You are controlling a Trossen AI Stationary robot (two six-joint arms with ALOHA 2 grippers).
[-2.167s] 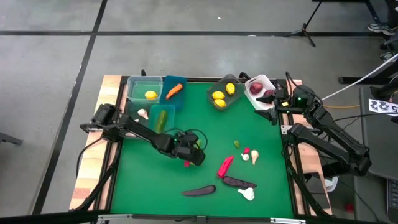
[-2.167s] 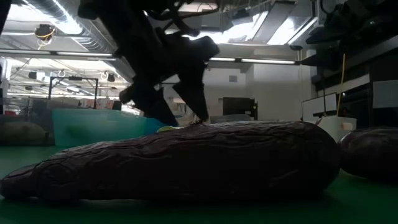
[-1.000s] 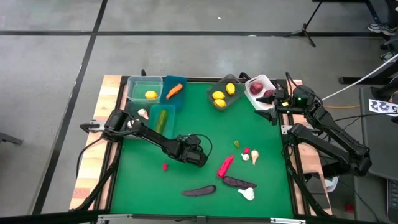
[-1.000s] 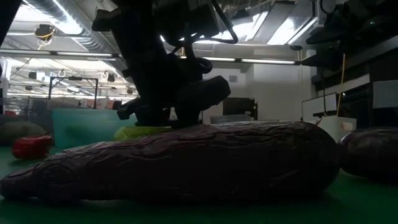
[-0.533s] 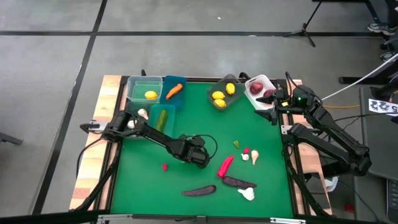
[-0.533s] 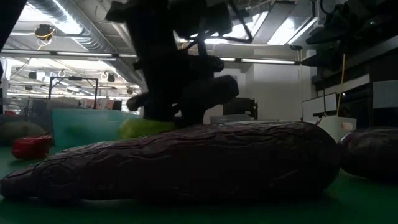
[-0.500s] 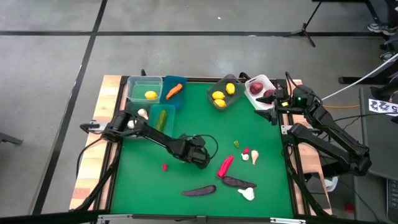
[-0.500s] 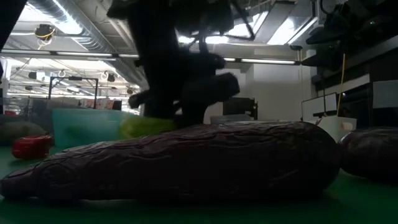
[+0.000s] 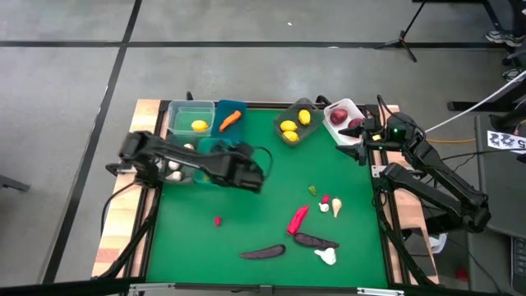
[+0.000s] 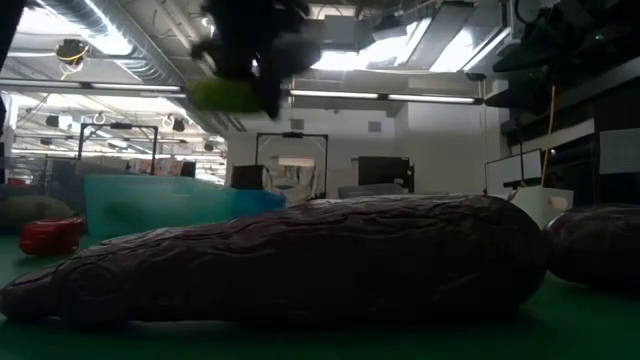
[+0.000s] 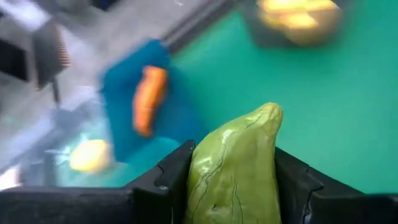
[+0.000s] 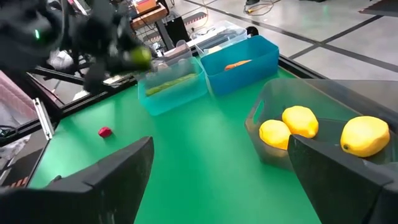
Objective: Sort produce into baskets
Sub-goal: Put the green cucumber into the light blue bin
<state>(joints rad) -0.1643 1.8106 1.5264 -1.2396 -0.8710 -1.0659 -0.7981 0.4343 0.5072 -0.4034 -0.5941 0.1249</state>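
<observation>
Clamping a green cucumber between its two dark fingers, the left gripper hangs above the mat just beside the teal tub, which already holds another cucumber. Next to that tub stand the blue tub with the orange carrot and the clear green tub with one lemon; a white garlic bulb lies by the left arm. Farther along the back edge, the grey tub carries three lemons and the white tub dark red pieces. On the open green mat remain a small red piece, a red-pink pepper, two dark eggplants and scattered garlic. The right gripper waits with fingers wide apart beside the white tub. In the low view an eggplant fills the foreground, blocking most of the table. Half a second earlier the left gripper sat low near the mat's middle; it has since risen and swung back toward the tubs.
</observation>
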